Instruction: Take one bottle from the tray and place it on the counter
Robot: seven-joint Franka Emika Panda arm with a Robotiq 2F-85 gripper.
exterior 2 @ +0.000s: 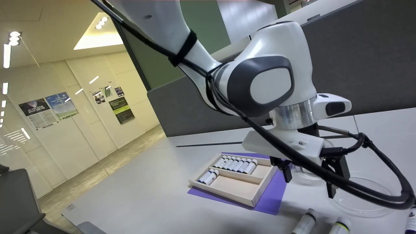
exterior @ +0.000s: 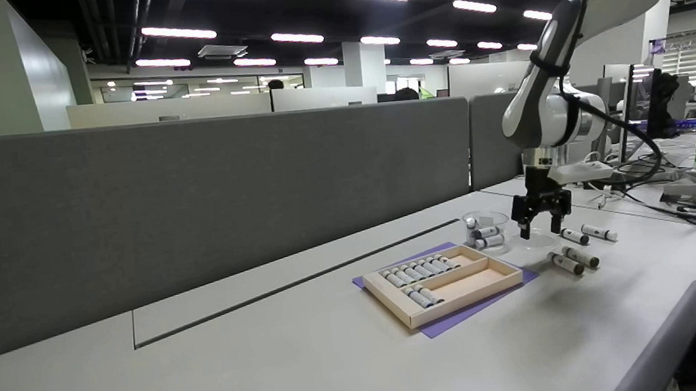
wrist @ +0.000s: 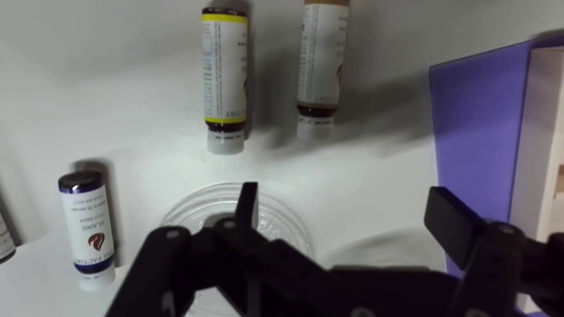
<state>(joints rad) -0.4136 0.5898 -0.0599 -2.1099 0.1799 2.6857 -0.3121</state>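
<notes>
While the claw (exterior: pixel 540 229) hangs wide and empty over the counter (exterior: pixel 274 357), a clean pickup likely calls for squarely straddling an end-of-row bottle (exterior 2: pixel 251 166) in the tray (exterior 2: pixel 232 188), where bare space flanks it, then lifting straight up.

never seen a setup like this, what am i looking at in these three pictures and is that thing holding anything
The white machine is a robot arm; its black two-fingered end is the gripper. Two pictures come from cameras standing outside the robot; the one looking down past black fingers comes from a camera on its wrist. The long white surface is a counter. On it, a purple mat lies under a wooden tray with small labelled bottles in two compartments. A clear cup, seemingly with more bottles inside, and a round clear dish are nearby. Four loose bottles lie on the counter. Nothing is held: the fingers stand apart with nothing between them.
</notes>
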